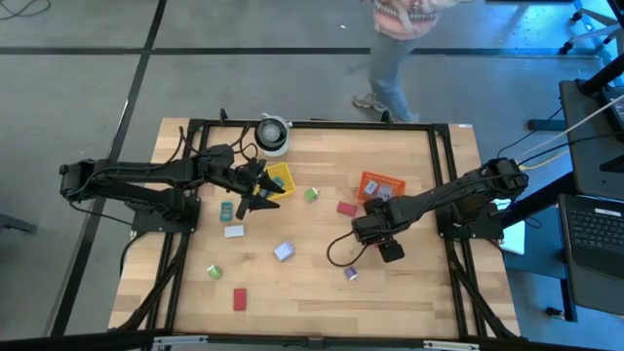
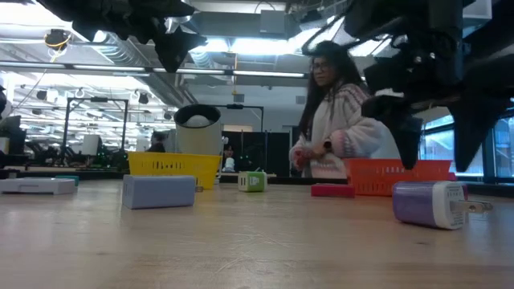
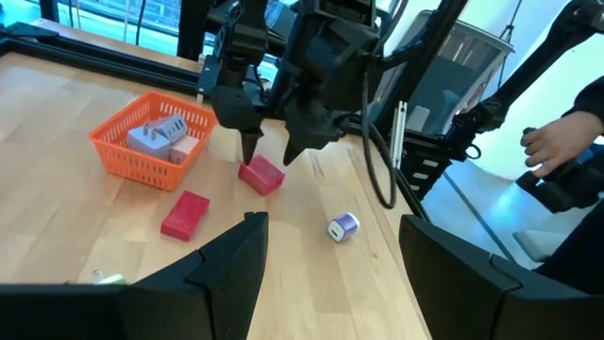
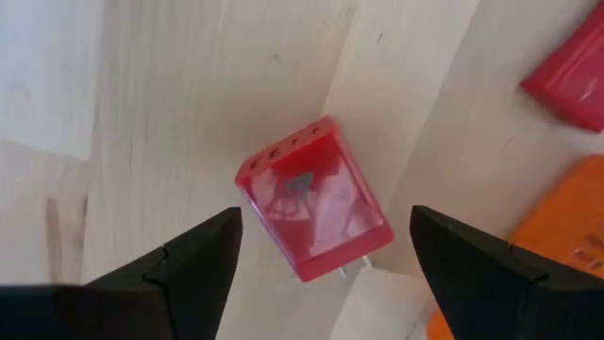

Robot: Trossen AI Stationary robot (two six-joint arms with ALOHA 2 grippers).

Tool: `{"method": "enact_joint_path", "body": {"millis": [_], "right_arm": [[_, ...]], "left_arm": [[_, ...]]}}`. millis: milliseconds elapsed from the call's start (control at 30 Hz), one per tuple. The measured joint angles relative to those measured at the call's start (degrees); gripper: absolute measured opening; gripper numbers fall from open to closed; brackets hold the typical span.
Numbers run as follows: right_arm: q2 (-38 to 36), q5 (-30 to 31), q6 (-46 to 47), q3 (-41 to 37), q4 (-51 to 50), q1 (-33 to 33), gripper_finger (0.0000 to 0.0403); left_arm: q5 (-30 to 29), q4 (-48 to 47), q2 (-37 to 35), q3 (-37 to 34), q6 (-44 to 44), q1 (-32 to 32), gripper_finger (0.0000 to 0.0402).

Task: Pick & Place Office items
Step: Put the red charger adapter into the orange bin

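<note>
My right gripper is open and points down over a red, partly clear block that lies flat on the table. Its fingers stand on either side, just above the block, beside the orange basket. That basket holds lavender and pink items. A second red block and a lavender plug lie nearby. My left gripper hangs open and empty next to the yellow basket.
Loose items lie scattered on the table: green, teal, white, lavender, green, red. A white round device stands at the far edge. A person stands behind the table.
</note>
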Motion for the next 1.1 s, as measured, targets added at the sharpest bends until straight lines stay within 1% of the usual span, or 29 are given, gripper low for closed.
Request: {"method": "enact_joint_path", "body": {"millis": [333,767,933,1100], "right_arm": [[-0.02,-0.78,0.42,-2.51,1.94,0.66,0.031],[-0.04,-0.8,1.86,-8.5,11.32,0.66,0.0308],[-0.07,-1.0,1.95,-10.23,13.09,0.66,0.0281],[-0.09,-1.39,2.0,-10.28,13.01,0.66,0.0238]], "left_arm": [[0.0,-0.54,0.0,0.0,0.02,0.0,0.0235],[0.02,-0.52,0.0,0.0,0.0,0.0,0.0235],[0.0,-0.5,0.0,0.0,-0.29,0.0,0.0235],[-0.51,-0.23,-0.01,0.0,-1.02,0.0,0.0235]]}}
